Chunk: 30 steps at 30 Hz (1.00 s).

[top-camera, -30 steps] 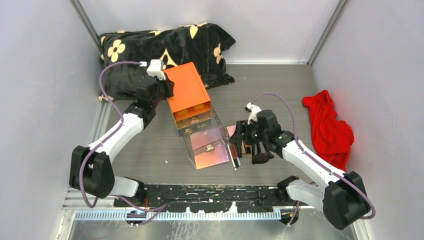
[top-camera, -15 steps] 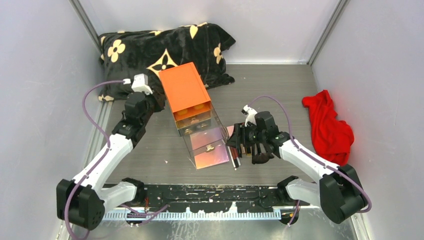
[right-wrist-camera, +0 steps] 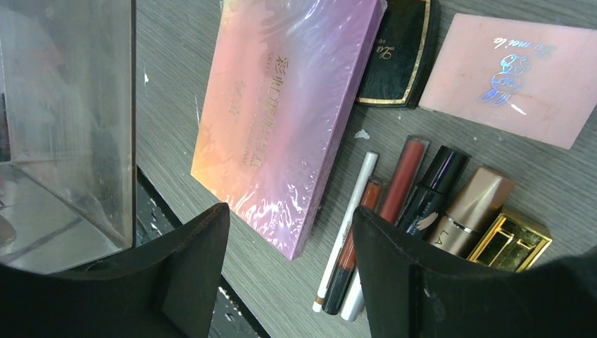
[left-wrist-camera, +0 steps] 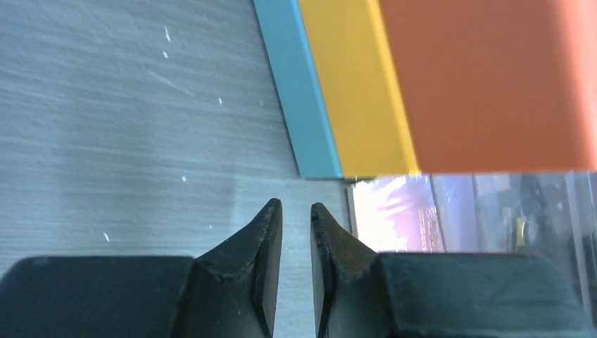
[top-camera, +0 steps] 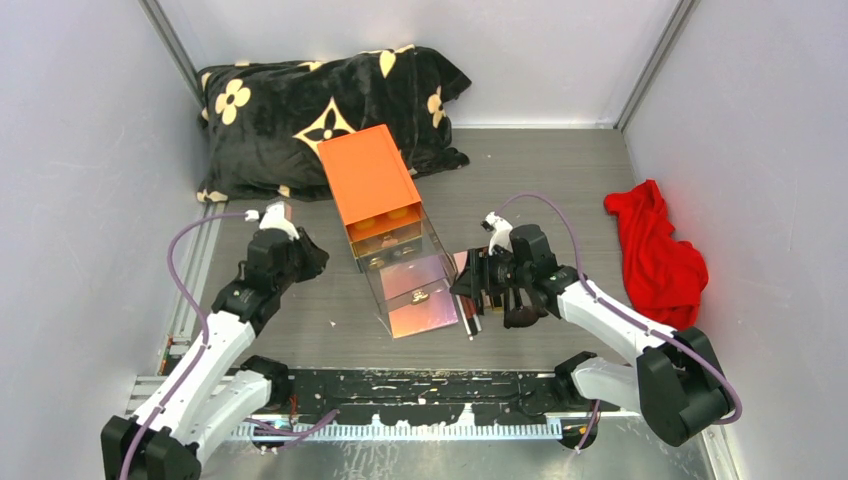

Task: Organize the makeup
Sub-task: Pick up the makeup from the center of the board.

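The makeup lies in a cluster right of the clear drawers. The right wrist view shows a wrapped pink palette, a black compact, a flat pink case, a white pencil, a red tube, a black tube and gold lipsticks. Dark fluffy brush heads lie at the near side. My right gripper is open and empty above the palette's near edge; it also shows in the top view. My left gripper is slightly open and empty over bare table, left of the box.
The orange-topped box stands mid-table with a clear drawer pulled out toward me; its orange side shows at the upper right of the left wrist view. A black floral pillow lies at the back left. A red cloth lies at the right wall.
My left arm has drawn back from the box's rear left corner toward the near left. My right gripper has edged slightly left over the makeup.
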Available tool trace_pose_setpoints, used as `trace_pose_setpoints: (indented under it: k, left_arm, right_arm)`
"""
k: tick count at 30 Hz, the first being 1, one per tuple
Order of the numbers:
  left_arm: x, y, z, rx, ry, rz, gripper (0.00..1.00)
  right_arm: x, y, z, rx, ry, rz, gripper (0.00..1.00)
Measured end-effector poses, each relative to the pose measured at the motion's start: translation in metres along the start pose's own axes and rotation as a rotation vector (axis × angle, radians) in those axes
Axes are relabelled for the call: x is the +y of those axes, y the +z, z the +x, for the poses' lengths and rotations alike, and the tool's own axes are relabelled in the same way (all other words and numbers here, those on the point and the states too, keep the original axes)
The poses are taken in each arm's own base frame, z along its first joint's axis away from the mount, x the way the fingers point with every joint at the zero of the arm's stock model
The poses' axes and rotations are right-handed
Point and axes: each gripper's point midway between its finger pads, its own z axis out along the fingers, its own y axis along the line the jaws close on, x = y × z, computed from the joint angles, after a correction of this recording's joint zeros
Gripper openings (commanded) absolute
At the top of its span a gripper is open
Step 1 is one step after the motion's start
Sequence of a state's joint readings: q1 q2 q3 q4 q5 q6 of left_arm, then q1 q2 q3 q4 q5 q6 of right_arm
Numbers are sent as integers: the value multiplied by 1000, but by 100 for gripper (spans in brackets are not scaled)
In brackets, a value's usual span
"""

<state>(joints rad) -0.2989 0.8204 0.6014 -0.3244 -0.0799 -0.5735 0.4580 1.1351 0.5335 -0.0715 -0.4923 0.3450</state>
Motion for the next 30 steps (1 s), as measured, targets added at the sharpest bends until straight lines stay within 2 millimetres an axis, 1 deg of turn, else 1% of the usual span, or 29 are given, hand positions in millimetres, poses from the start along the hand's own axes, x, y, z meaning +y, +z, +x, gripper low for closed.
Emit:
trace_pose_setpoints:
  k: [2, 5, 8, 11, 15, 18, 21, 23, 30]
  left_arm:
    - [0, -2, 13, 20, -37, 25, 22]
    - [6, -1, 45, 79, -99, 41, 22]
    - [10, -1, 68, 132, -142, 49, 22]
    - [4, 0, 78, 164, -171, 73, 22]
    - [-13, 6, 86, 187, -208, 138, 22]
    - [-20, 13, 102, 218, -232, 164, 22]
    - [-21, 17, 121, 259, -245, 166, 22]
    - [-24, 19, 130, 274, -248, 169, 22]
    - [-26, 24, 143, 257, -270, 177, 22]
  right_arm:
    - [0, 0, 3, 4, 2, -5, 69]
    - [0, 1, 6, 10, 5, -13, 68]
    - [0, 2, 7, 14, 9, -20, 68]
    - [0, 4, 7, 13, 13, -24, 68]
    - [-1, 8, 6, 14, 24, -29, 68]
    - [-1, 11, 7, 20, 32, -33, 67]
    - [-2, 13, 8, 22, 35, -37, 68]
    - [-2, 14, 7, 21, 35, -40, 67]
    - [-1, 20, 8, 26, 41, -53, 67]
